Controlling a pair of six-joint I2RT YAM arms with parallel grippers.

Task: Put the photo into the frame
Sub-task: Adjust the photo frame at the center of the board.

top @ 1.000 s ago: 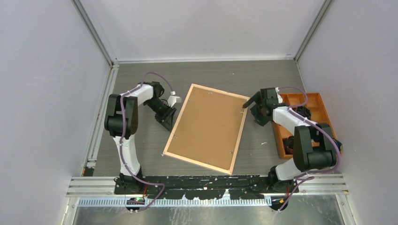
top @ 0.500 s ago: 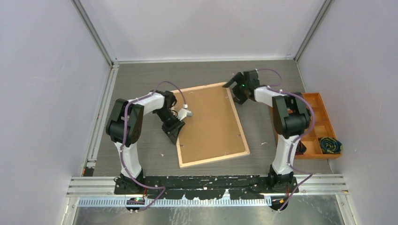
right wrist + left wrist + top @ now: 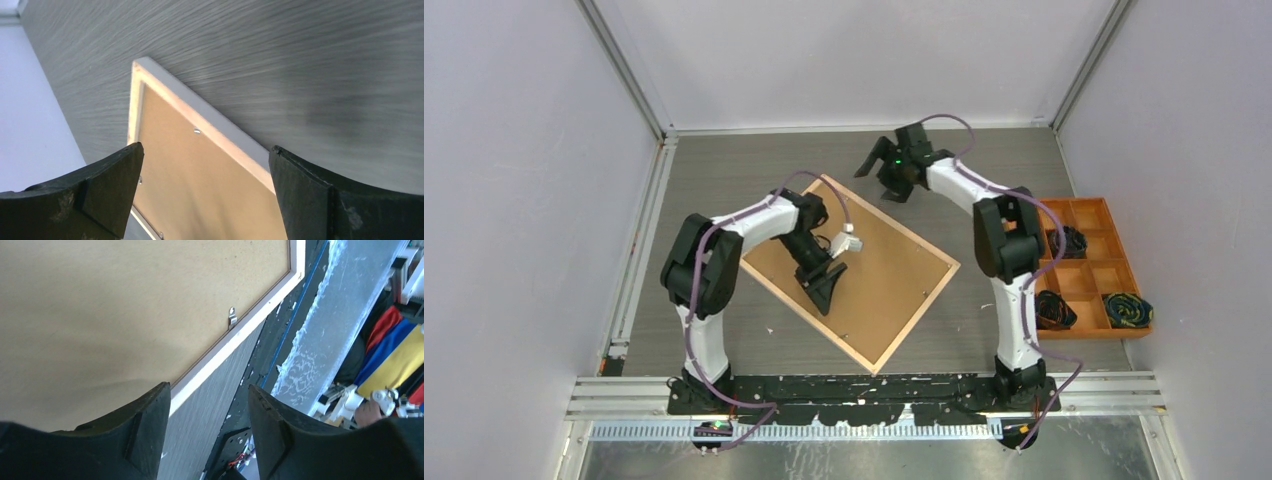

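Observation:
The frame (image 3: 916,315) lies face down on the table, turned like a diamond, its light wood rim up. A plain brown backing board (image 3: 884,265) fills it. The photo is not in view. My left gripper (image 3: 826,300) is open and empty over the board, near the frame's near-left edge. In the left wrist view its open fingers (image 3: 145,430) straddle the frame's rim (image 3: 240,332) beside a metal tab (image 3: 231,317). My right gripper (image 3: 876,183) is open and empty by the frame's far corner, which shows in the right wrist view (image 3: 220,125).
An orange compartment tray (image 3: 1114,277) with dark cable bundles (image 3: 1127,310) stands at the right edge. Grey walls close the cell at the back and sides. The arm bases and a metal rail run along the near edge.
The frame has turned on the table from near-upright to a diamond. My left gripper moved right onto the board. My right gripper swung to the far left, to the frame's far corner.

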